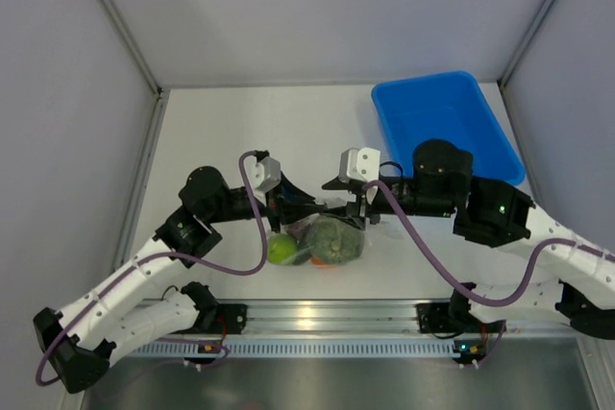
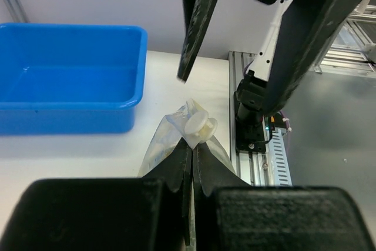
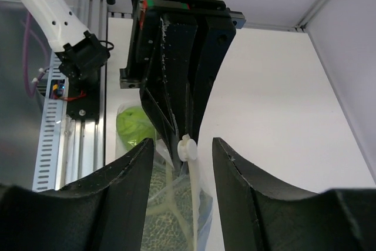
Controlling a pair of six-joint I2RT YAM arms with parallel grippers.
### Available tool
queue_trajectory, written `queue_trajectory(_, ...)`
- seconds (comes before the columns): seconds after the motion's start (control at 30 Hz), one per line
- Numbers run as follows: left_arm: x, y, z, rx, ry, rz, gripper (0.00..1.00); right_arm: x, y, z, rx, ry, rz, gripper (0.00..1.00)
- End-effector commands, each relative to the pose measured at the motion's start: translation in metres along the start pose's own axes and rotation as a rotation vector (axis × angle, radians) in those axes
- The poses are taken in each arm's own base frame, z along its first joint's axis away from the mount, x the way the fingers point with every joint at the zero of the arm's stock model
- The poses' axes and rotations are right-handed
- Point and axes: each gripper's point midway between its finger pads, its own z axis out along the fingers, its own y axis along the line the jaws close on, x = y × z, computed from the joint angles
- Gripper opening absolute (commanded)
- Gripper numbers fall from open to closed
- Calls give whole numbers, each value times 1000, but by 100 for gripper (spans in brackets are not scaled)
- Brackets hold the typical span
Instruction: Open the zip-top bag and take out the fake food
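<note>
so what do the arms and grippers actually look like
Both the left arm and right arm have white tubular links with chunky black joints, and a purple cable loops along each. A small white-grey camera box sits at each wrist. The left gripper and right gripper are matte black and taper to narrow tips. A green light glows on the right arm.
</note>
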Motion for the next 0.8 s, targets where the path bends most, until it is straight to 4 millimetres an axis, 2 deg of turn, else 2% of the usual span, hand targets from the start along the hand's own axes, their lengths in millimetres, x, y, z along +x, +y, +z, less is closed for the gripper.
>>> queue_trajectory(0.0, -38, -13, 0, 54, -85, 74, 0, -3, -15, 9, 54, -19, -50, 45)
queue_trajectory(0.07, -38, -13, 1, 58, -84, 73, 0, 1, -16, 14, 50, -7, -54, 43)
queue_trajectory(0.13, -38, -14, 1, 60, -83, 71, 0, 4, -15, 18, 45, 5, -57, 37)
queue_trajectory(0.37, -40, -14, 1, 59, -86, 73, 0, 13, -16, 20, 48, 26, -68, 25)
queue_trajectory(0.57, -43, -14, 0, 55, -92, 72, 0, 20, -17, 18, 53, 56, -86, 2)
queue_trajectory(0.77, -49, -11, -2, 26, -112, 81, 0, 30, -23, 15, 96, 93, -82, 0)
